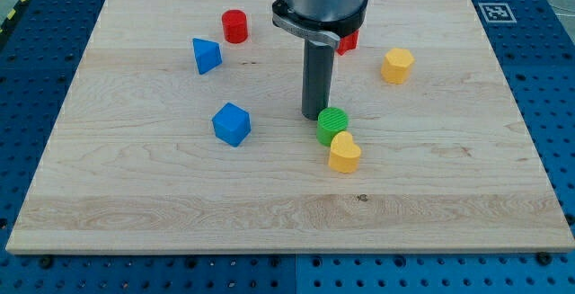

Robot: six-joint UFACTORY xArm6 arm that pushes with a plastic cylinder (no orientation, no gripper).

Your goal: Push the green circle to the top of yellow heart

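Note:
The green circle (pixel 332 124) is a short green cylinder near the board's middle. It touches the yellow heart (pixel 344 152), which lies just below it and slightly to the view's right. My tip (pixel 314 115) rests on the board right beside the green circle, at its upper left, touching or nearly touching it. The rod rises straight up to the grey arm body at the view's top.
A blue cube (pixel 232 123) lies left of my tip. A blue triangle (pixel 206 56) and a red cylinder (pixel 235 26) sit at the upper left. A yellow hexagon (pixel 397 65) lies at the upper right. A red block (pixel 348 41) is partly hidden behind the arm. The wooden board (pixel 108 195) ends in blue pegboard.

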